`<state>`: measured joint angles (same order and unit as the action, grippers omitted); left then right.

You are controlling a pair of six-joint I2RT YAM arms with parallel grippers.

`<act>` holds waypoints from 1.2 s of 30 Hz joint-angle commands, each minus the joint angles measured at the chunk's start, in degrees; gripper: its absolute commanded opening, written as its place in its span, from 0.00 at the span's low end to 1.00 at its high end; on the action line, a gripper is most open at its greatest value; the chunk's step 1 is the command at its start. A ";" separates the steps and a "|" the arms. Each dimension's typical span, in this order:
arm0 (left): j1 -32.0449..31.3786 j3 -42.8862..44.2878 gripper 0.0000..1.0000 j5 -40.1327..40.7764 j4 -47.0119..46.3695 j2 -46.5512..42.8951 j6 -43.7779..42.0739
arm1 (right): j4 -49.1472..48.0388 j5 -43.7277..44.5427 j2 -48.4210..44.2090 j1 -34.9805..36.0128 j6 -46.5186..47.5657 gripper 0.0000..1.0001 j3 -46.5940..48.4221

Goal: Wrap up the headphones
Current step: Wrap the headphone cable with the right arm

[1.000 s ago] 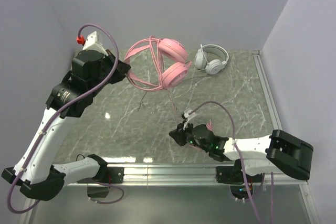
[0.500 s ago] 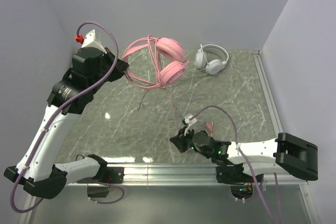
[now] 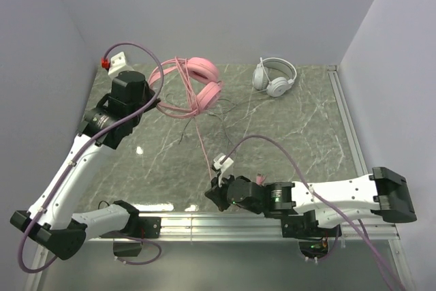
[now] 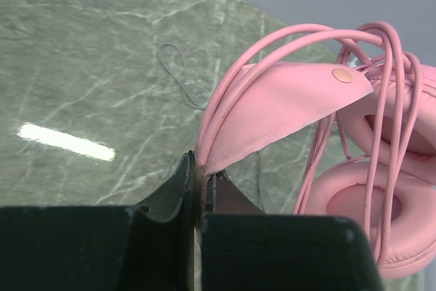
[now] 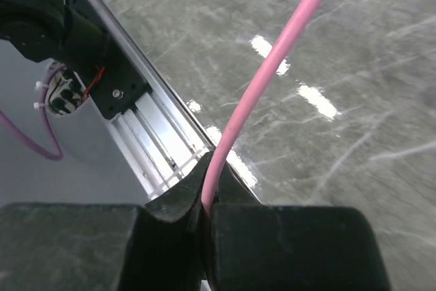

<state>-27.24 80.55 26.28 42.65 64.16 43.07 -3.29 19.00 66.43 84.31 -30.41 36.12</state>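
So the pink headset (image 3: 197,83) is over at the far-left part of the table (image 3: 300,141), and the left gripper (image 3: 157,103) has it by the soft strap under the headband, fingers pressed tight on the edge of that strap in the left wrist view (image 4: 199,175). Its long axis runs pretty much left to right: band arch at the gripper's end, both ear cups pointing off to the right, toward the back wall. Can't tell if the cups touch the table or hang just over it. A few loops of the pink cable (image 3: 202,144) sit over the band, then one strand runs nearly straight from the headset toward the near edge, leaning a bit right, and ends in the right gripper (image 3: 215,192), which pinches it between closed fingers (image 5: 208,199) just above the metal rail (image 3: 225,221). The white headset (image 3: 274,76) lies well apart at the far right, arch toward the back wall, cups toward the arms. A thin dark cable (image 3: 182,133) lies loose on the table near the pink strand; can't trace where it ends. The table is grey-green marble with white veins and glare spots, with plain pale walls (image 3: 225,5) on three sides.
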 commanded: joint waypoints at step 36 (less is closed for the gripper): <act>-19.33 -9.89 0.00 8.88 -11.98 2.20 -26.89 | 36.95 29.68 -2.37 -16.37 19.33 0.00 33.84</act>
<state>-45.89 70.50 38.92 37.19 68.31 20.47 37.26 44.56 62.78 69.30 -15.94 66.59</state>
